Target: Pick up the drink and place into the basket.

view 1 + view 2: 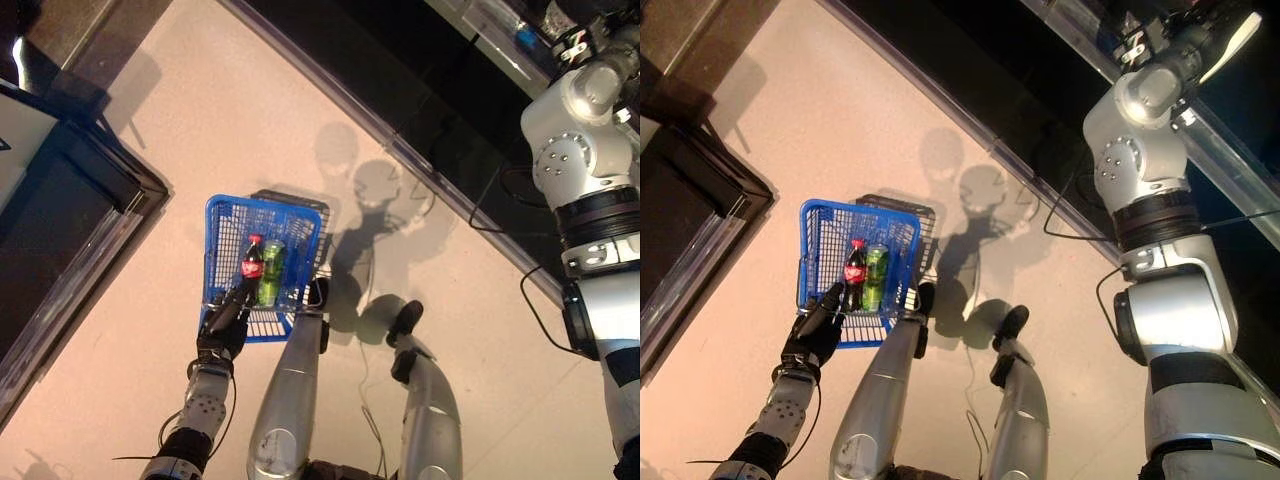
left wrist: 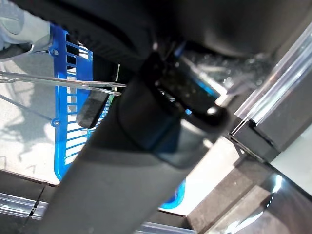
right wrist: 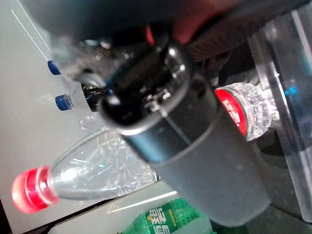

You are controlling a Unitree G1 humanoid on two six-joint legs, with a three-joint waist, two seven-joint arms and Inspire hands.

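Nearest to the robot, the left hand [image 1: 224, 325] reaches down to the near rim of the blue basket [image 1: 218, 215], which appears to hang from this hand just above the pale floor [image 1: 200, 120]. Its dark fingers seem to curl over the near edge, probably to carry the basket so that it stays under the arm and ready to receive bottles. In the left wrist view the grip is hidden by the hand's own bulk, so I cannot tell for certain whether it is clamped on the rim or on a handle.

Inside the basket two drinks lie side by side: a dark cola bottle [image 1: 251, 264] with a red cap pointing to the far side and a red label on the left, and a green bottle [image 1: 271, 272] touching it on the right. They lie flat, likely because they were let down into the basket and not set upright.

Further away, on the right, the right arm goes up to a dark shelf [image 1: 480, 60]. The right hand [image 3: 195, 146] is seen only in its wrist view, very close to a clear bottle with a red cap [image 3: 83, 183] and other bottles beside it. I cannot tell whether its fingers are apart or closed on anything, so I cannot judge whether the next drink is taken yet.
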